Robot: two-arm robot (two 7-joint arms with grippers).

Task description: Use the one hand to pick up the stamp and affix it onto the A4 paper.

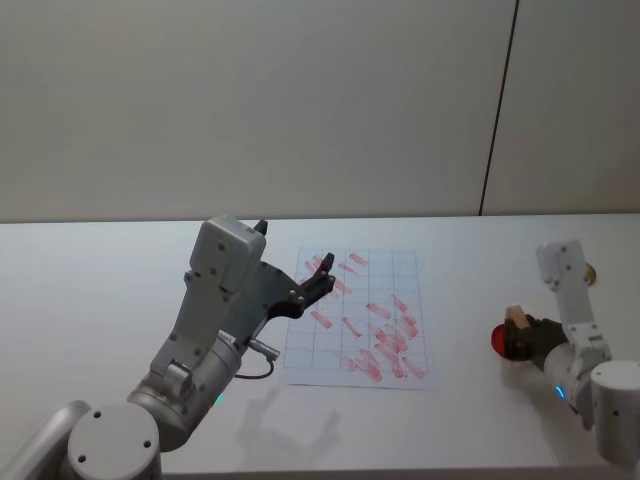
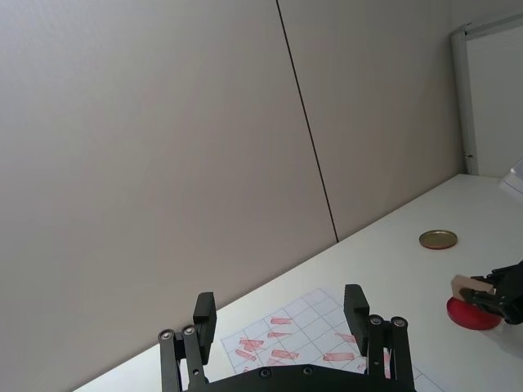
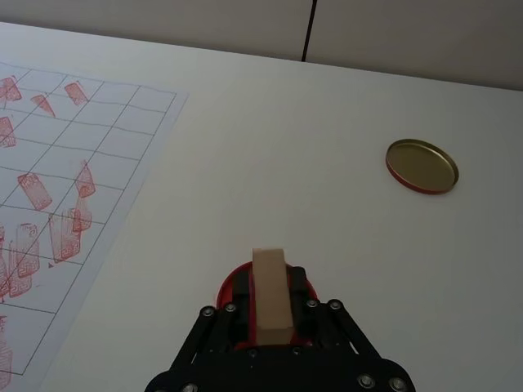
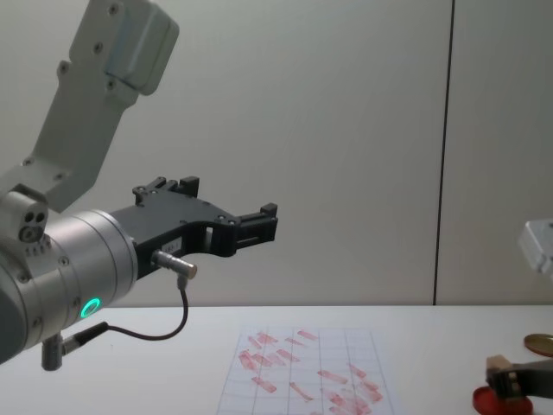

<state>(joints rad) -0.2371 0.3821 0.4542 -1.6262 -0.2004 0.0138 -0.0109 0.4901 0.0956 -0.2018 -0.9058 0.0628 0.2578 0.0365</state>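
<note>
The stamp (image 3: 268,269), a small tan wooden block, is held in my right gripper (image 3: 270,292), which is shut on it at the table's right side. Its lower end sits over the flat red disc (image 3: 224,286); whether it touches the disc I cannot tell. In the head view the stamp (image 1: 517,318) sticks up from the right gripper (image 1: 522,338). The A4 paper (image 1: 400,270), a gridded sheet with many red marks, lies mid-table, well to the left of the stamp. My left gripper (image 1: 318,275) hangs open high above the paper's left part, holding nothing.
A round gold lid (image 3: 422,166) lies on the white table behind the red disc (image 1: 499,341), close to the right arm. A pale wall with a dark vertical seam stands behind the table (image 1: 120,290).
</note>
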